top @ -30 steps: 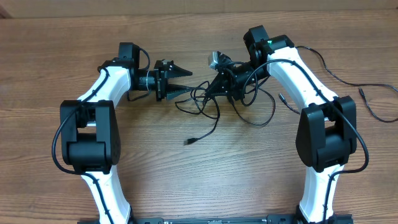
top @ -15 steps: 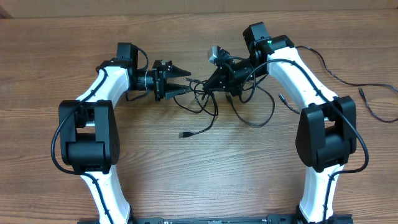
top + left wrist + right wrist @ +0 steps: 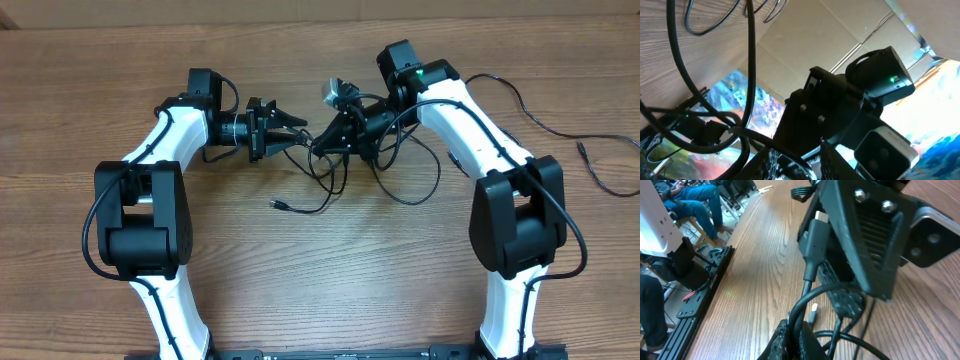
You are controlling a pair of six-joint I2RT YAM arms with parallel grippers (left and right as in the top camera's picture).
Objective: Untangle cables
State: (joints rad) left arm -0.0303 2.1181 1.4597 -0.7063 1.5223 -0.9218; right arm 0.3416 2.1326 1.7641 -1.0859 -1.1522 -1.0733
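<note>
Two sets of fingers meet over the cables (image 3: 335, 168), bunched toward 12 o'clock on the tabletop (image 3: 320, 290). Right fingers (image 3: 318, 145) are clamped on strands. Left fingers (image 3: 298, 133) stand narrow; whether they grip anything cannot be told. Secure one strand, then separate slowly toward 9 and 3 o'clock. No legible writing.

Middle of the table (image 3: 300, 290), the cables (image 3: 335, 178) lie in a tangle. The left gripper (image 3: 298, 134) is just to their left and the right gripper (image 3: 322, 143) is at their rear edge, the two tips close together. One plug end (image 3: 278, 205) trails toward the arm bases, and a separate cord (image 3: 600, 175) lies far right.
</note>
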